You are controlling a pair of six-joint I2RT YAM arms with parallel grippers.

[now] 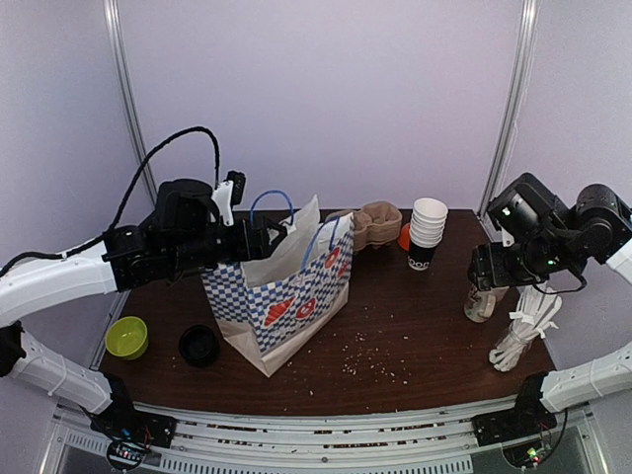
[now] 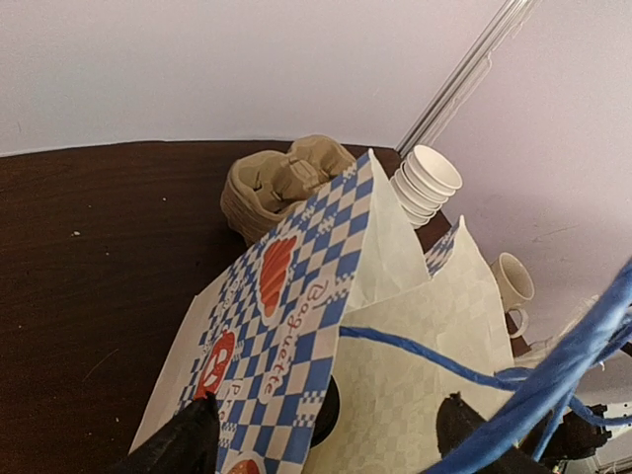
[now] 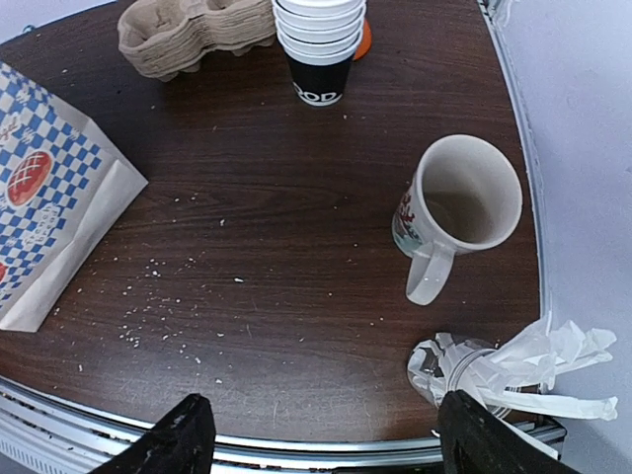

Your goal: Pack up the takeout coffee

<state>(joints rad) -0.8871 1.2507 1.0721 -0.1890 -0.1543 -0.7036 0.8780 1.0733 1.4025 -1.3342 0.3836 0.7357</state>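
Observation:
A blue-and-white checked paper bag stands open in the middle of the table. Deep inside its mouth, a curved black lid edge is all that shows of the takeout coffee. My left gripper hovers over the bag's mouth, open, with nothing between its fingers. One blue handle crosses in front of it. My right gripper hangs open above bare table at the right, near a cream mug.
A stack of lidless paper cups and a brown cardboard cup carrier stand behind the bag. A green bowl and a loose black lid lie left of it. Wrapped straws in a glass stand at the right edge. Crumbs dot the table.

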